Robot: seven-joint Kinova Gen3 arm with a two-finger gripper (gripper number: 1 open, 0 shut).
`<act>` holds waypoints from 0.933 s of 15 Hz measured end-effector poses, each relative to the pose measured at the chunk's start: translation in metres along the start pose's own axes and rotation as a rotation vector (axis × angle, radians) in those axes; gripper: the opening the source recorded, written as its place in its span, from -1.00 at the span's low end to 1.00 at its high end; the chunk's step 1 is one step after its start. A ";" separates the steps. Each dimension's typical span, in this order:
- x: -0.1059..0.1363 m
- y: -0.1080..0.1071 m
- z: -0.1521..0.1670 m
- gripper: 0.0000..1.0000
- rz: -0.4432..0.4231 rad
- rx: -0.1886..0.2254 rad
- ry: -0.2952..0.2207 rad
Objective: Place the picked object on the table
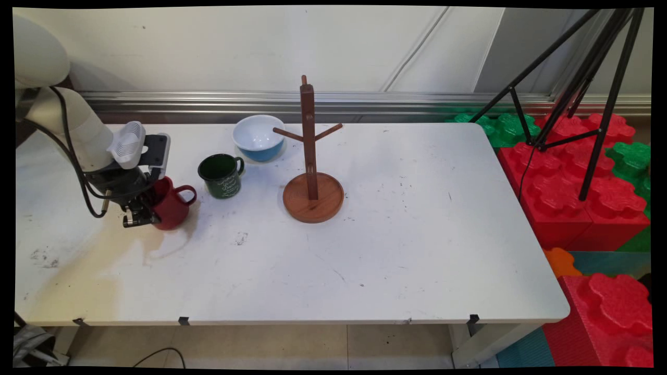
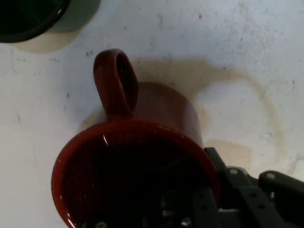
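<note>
Glossy round red mug, tool clamping rim

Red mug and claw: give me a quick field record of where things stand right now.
claw: at the left side of the table, gripping the rim of the red mug, one finger inside it and one outside
red mug: upright, handle toward the green mug
green mug: upright, just right of the red mug, apart from it
bowl: white inside, blue outside, behind the green mug
mug tree: wooden, round base, pegs bare, mid-table
table: white, brownish stain beside the red mug
</note>
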 end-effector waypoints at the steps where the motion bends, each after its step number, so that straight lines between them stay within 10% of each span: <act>1: 0.001 0.000 0.001 -1.00 0.001 0.000 0.001; 5: 0.002 -0.002 0.007 -1.00 0.006 -0.003 0.003; 6: 0.003 -0.002 0.008 1.00 0.009 -0.003 0.005; 14: 0.007 -0.002 0.008 1.00 0.028 -0.002 0.018</act>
